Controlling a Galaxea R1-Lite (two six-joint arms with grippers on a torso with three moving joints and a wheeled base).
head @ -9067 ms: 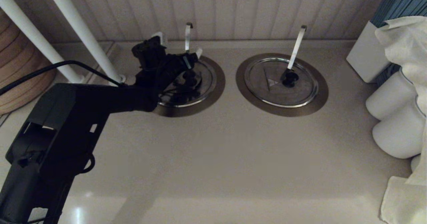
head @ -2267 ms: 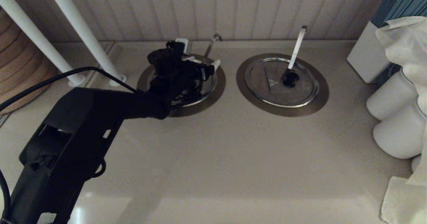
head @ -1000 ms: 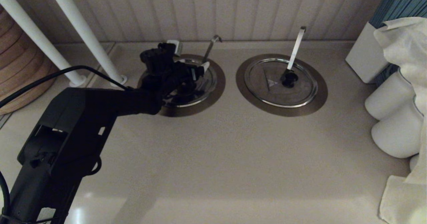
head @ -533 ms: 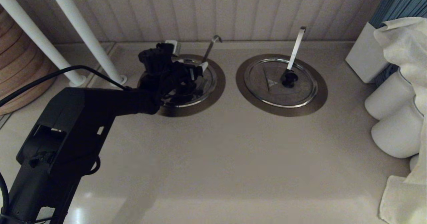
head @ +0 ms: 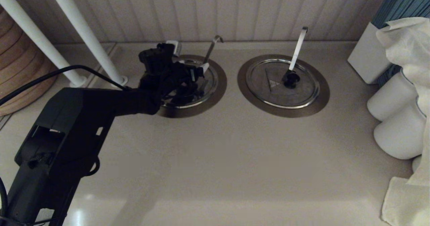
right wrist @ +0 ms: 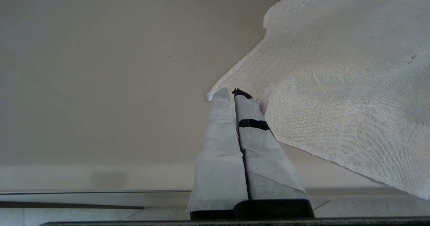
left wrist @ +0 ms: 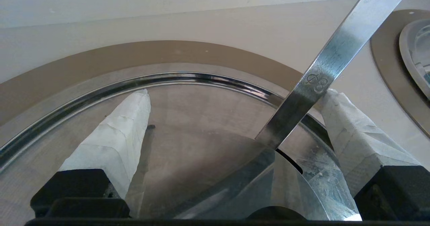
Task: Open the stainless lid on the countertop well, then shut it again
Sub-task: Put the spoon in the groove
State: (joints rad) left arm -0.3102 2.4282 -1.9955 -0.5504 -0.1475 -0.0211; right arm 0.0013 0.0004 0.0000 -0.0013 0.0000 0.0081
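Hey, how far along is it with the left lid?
Looks done: the stainless lid lies flat in the countertop well, and its hook-tipped handle leans aside, unlike nine seconds ago, suggesting it was lifted and reseated. In hand: the left gripper is open around the knob. Left: barely moving. The right gripper is parked, shut.

On the surface (head: 215, 158) the countertop well (head: 220, 84) lies left of the twin well (head: 322, 95) (both near the back wall (head: 235, 10)); towels (head: 403, 118) stand far right.
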